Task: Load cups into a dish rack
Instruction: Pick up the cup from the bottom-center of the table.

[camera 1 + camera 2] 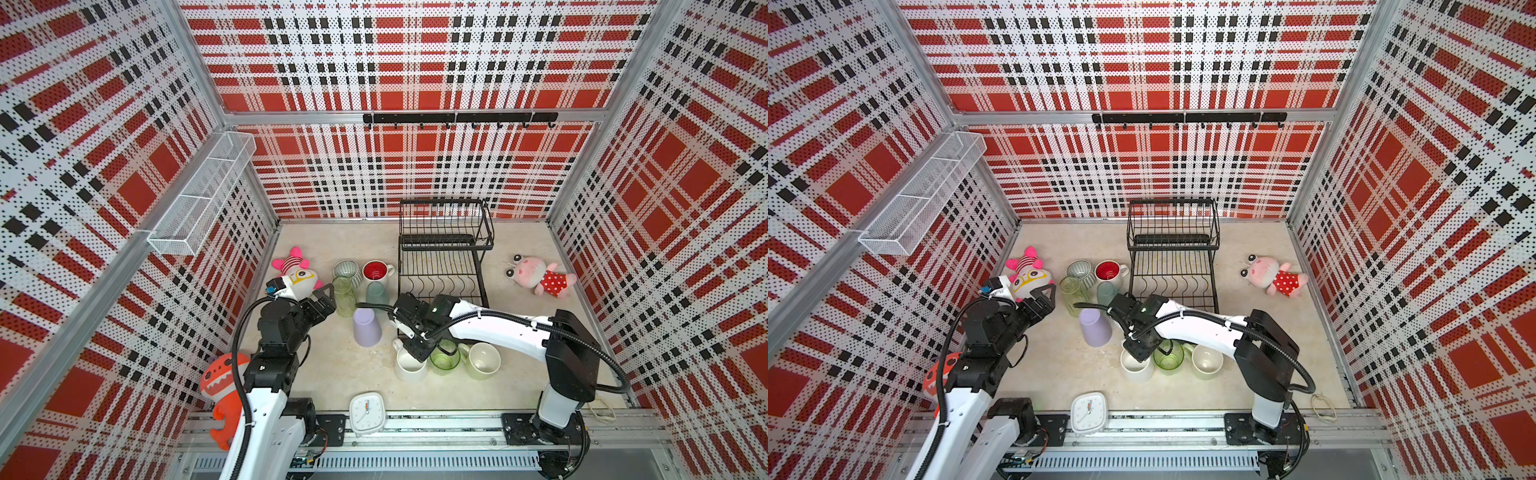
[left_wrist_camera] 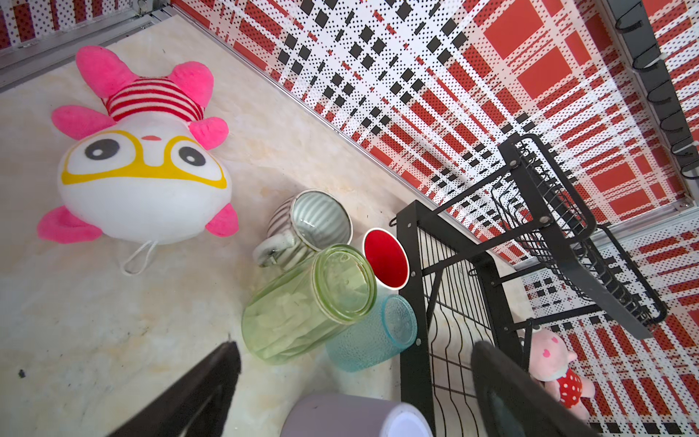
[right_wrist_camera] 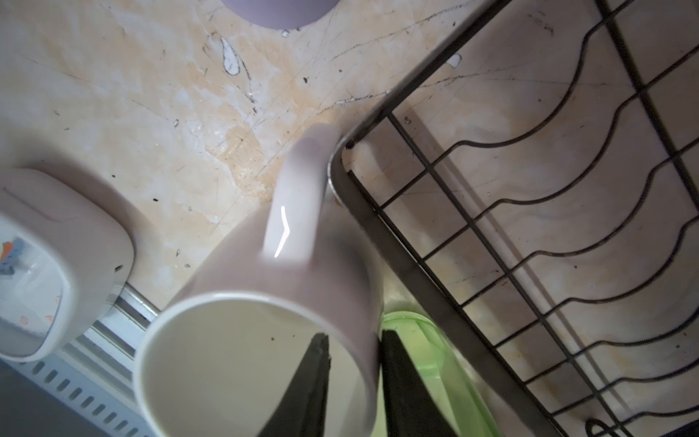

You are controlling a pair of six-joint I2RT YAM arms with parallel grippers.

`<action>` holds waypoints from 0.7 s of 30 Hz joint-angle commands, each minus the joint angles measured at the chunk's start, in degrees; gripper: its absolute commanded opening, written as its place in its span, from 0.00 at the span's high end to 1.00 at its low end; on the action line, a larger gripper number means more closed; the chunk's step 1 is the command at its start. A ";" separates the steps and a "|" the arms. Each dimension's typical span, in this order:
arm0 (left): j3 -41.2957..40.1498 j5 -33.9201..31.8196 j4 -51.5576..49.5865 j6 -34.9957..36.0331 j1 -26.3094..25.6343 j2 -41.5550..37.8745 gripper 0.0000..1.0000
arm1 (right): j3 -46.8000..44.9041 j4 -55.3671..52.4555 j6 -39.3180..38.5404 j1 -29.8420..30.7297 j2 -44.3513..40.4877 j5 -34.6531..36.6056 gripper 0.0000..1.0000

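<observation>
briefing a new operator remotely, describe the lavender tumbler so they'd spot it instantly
Find the black wire dish rack at the back of the table and look off its left side. Nearest the robot there, just in front of the tall green glass and the teal tumbler, is the lavender tumbler. It alone is opaque pale purple, with no handle.

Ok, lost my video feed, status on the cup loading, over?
Left gripper: jaws open, empty, near tall green glass. Right gripper: jaws straddle white mug's wall, grip unclear. Rack holds no cups. Short green glass crowds outer jaw.
</observation>
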 commanded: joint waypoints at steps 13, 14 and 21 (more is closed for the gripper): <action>2.57 3.36 -1.29 -0.19 1.68 -0.04 0.02 | 1.38 0.86 -1.19 2.32 0.19 -1.04 0.98; 2.75 3.93 -1.29 -0.31 1.68 -0.05 0.02 | 1.39 1.00 -1.17 2.35 -0.10 -1.03 0.99; 4.45 9.62 -1.05 -1.94 1.68 -0.93 0.02 | 0.27 4.47 -0.22 2.44 -5.76 -1.11 1.00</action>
